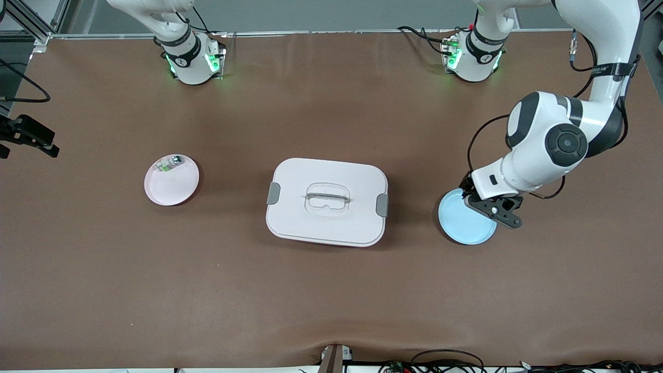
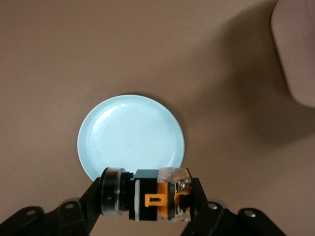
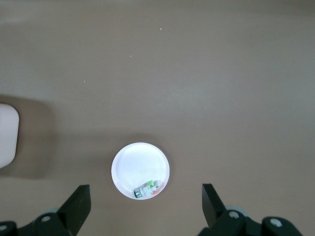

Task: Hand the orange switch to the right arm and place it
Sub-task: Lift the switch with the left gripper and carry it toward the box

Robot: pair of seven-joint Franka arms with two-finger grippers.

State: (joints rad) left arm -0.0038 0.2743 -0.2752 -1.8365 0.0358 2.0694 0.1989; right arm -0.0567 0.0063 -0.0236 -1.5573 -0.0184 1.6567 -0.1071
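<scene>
My left gripper [image 2: 147,200] is shut on the orange switch [image 2: 158,199], a small black block with an orange band and a round black-and-silver end, held crosswise between the fingers. The gripper [image 1: 492,208] hovers well above the edge of a light blue plate [image 1: 461,224], which is bare in the left wrist view [image 2: 130,135]. The switch is hidden in the front view. My right gripper [image 3: 145,200] is open and empty, high over a pink plate [image 3: 138,164]. Only the right arm's base [image 1: 189,57] and gripper tips show in the front view.
A small green-and-white part [image 1: 168,165] lies in the pink plate [image 1: 173,186] toward the right arm's end; it also shows in the right wrist view [image 3: 146,190]. A white lidded box [image 1: 327,202] with grey latches stands mid-table between the plates.
</scene>
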